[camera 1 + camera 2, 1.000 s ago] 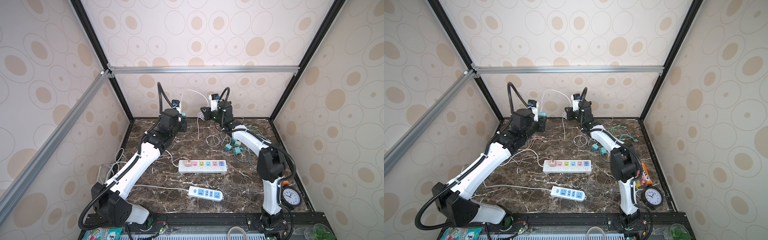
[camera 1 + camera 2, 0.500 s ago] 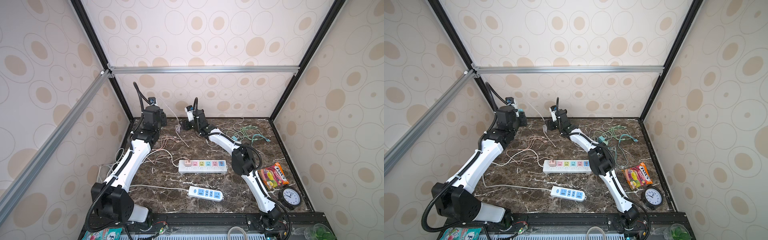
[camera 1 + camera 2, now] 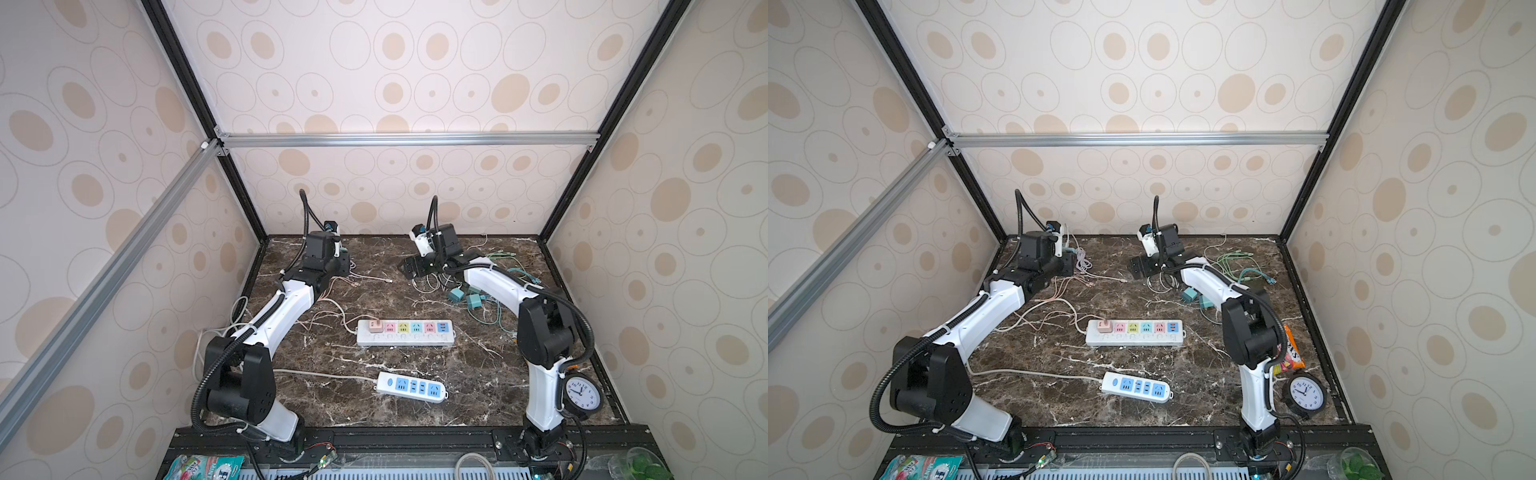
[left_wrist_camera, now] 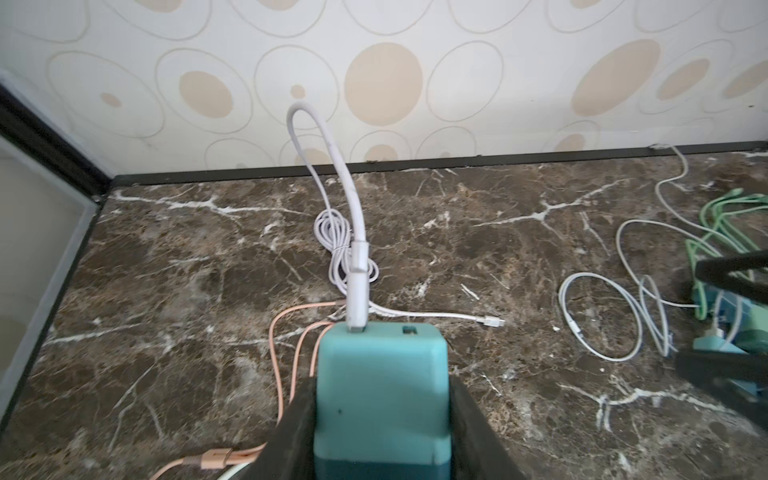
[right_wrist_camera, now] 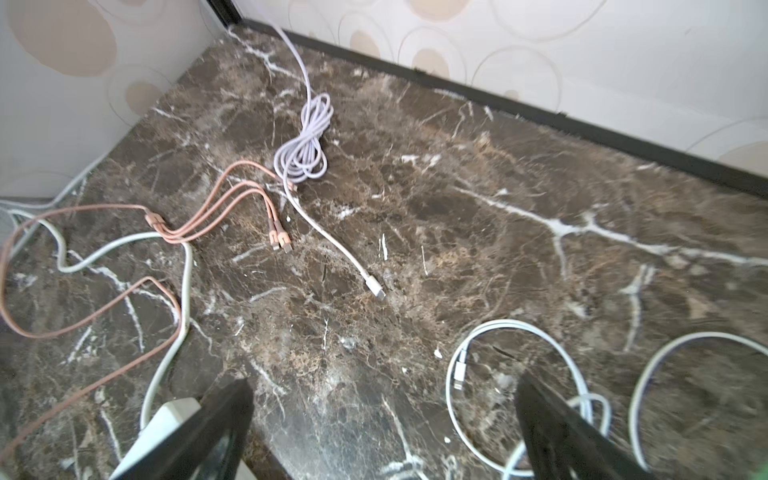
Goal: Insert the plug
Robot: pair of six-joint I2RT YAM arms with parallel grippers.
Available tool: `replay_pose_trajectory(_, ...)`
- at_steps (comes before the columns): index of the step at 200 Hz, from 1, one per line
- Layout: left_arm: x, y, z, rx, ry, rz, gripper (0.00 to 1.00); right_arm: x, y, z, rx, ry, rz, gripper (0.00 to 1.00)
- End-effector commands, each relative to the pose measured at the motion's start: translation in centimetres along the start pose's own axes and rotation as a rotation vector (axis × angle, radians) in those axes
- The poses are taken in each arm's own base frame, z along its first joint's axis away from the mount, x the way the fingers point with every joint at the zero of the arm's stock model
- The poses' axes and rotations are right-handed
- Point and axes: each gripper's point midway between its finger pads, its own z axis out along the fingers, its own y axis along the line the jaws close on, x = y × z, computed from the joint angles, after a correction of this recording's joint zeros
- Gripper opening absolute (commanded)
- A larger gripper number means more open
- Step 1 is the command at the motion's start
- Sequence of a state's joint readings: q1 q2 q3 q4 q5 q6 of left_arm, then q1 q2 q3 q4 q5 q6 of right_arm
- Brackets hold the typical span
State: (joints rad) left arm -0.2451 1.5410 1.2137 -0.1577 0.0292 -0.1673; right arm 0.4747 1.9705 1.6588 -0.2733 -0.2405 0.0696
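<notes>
one teal charger (image 4: 382, 390) clamped in left jaws at tabletop (image 3: 478, 374) rear, white cable (image 4: 358, 291) plugged in | right jaws wide, empty | risk: trailing cable may snag, tilting charger before power strip (image 3: 405, 338)

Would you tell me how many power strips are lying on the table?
2. The strip with coloured sockets lies in the middle; the white-and-blue strip lies nearer the camera. None appears hidden.
</notes>
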Motion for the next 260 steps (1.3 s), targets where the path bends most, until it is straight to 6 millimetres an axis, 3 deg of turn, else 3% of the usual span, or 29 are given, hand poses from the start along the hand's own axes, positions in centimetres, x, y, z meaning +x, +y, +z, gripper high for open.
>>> replay_pose_trajectory(1,0.0,-2.0,0.3,0.088,-0.017,0.077,0.00,0.9,0.9,-2.1,-0.016,0.061,0.028,0.99)
replay_pose_trajectory(46,1.4,-4.1,0.9,0.127,0.017,0.165,0.00,0.9,0.9,-4.6,-0.005,0.033,0.117,0.99)
replay_pose_trajectory(107,2.8,-10.7,0.4,0.281,0.006,0.377,0.00,0.5,-2.5,-8.6,0.236,-0.053,0.188,1.00)
replay_pose_trajectory(150,3.6,-14.4,-0.2,0.384,-0.040,0.501,0.00,2.1,-0.8,-9.4,0.069,-0.034,0.189,1.00)
replay_pose_trajectory(165,3.7,-14.8,-0.2,0.401,-0.051,0.526,0.00,2.5,-0.4,-9.4,0.046,-0.039,0.173,1.00)
replay_pose_trajectory(189,3.7,-15.5,-0.2,0.434,-0.064,0.557,0.00,3.4,0.0,-9.1,0.010,0.014,0.180,0.92)
replay_pose_trajectory(232,4.0,-15.9,0.1,0.458,-0.083,0.627,0.00,4.0,1.2,-8.8,-0.123,0.088,0.256,0.94)
replay_pose_trajectory(260,4.5,-16.7,0.9,0.499,-0.074,0.693,0.00,3.9,3.1,-8.2,-0.260,0.139,0.296,0.88)
